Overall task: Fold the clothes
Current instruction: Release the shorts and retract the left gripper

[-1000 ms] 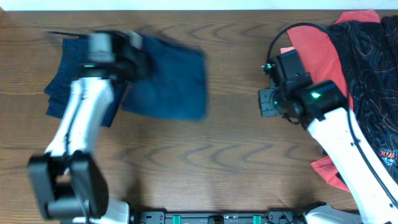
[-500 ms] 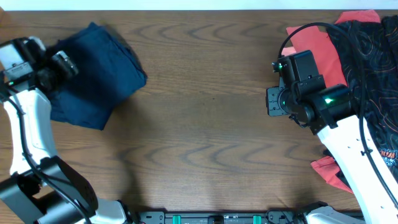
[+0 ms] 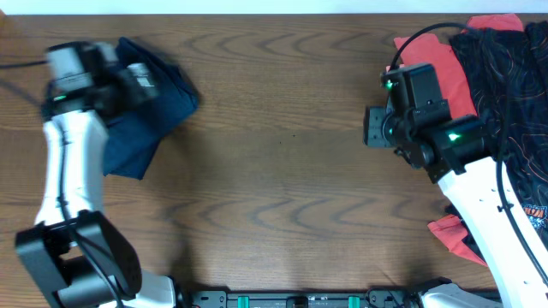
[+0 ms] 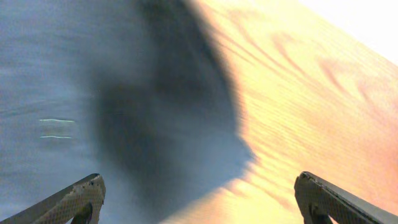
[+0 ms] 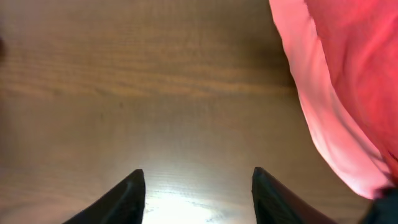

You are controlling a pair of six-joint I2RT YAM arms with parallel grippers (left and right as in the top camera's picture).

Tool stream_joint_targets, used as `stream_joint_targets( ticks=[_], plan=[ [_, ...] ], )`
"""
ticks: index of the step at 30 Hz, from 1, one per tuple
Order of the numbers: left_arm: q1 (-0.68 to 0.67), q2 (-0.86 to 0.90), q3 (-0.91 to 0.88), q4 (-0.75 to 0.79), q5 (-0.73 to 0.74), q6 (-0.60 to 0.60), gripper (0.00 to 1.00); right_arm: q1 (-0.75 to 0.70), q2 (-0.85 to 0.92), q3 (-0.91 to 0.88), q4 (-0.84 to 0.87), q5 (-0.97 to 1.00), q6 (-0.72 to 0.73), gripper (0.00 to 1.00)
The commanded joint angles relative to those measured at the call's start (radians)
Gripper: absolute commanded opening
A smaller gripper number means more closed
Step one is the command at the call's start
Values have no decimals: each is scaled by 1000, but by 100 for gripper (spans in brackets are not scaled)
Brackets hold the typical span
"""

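Dark navy shorts [image 3: 141, 115] lie bunched at the table's far left. My left gripper [image 3: 133, 79] hovers over their upper part, blurred in the overhead view. In the left wrist view the left gripper [image 4: 199, 186] stands wide open, nothing between its fingers, with navy cloth [image 4: 81, 93] below on the left and bare wood on the right. A coral-red shirt [image 3: 428, 53] and a black red-patterned garment [image 3: 505, 85] are piled at the far right. My right gripper [image 3: 375, 128] sits just left of the shirt. It is open [image 5: 196, 179] over bare wood, with the shirt's edge [image 5: 336, 81] to its right.
More coral-red cloth [image 3: 449, 235] pokes out under the right arm near the right edge. A black cable [image 3: 411, 38] loops over the right wrist. The arms' base rail [image 3: 300, 299] runs along the front edge. Bare wooden table [image 3: 282, 171] spans the middle.
The left gripper carried the navy shorts from centre-left to the far left, let go and opened wide, then swung back over them. The right gripper opened and shifted slightly toward the back.
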Motion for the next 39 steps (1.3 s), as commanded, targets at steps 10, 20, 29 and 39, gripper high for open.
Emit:
stream_joint_targets(
  ticks=[10,20,29,39],
  plan=[
    [-387,5,-3,-578,-118,43,98,-246,186,13,-224,-207,-63,99],
    [-410,-154,-63,-760,-129,5,98,-312,41,-16,-369,-194,-109,99],
    [-525,-784,-402,-401,-308,-56,98,-235,-518,-368,-28,-106,-142,99],
    [-540,-1245,-532,-274,-312,-56,98,-226,-964,-569,-32,-64,-138,99]
  ],
)
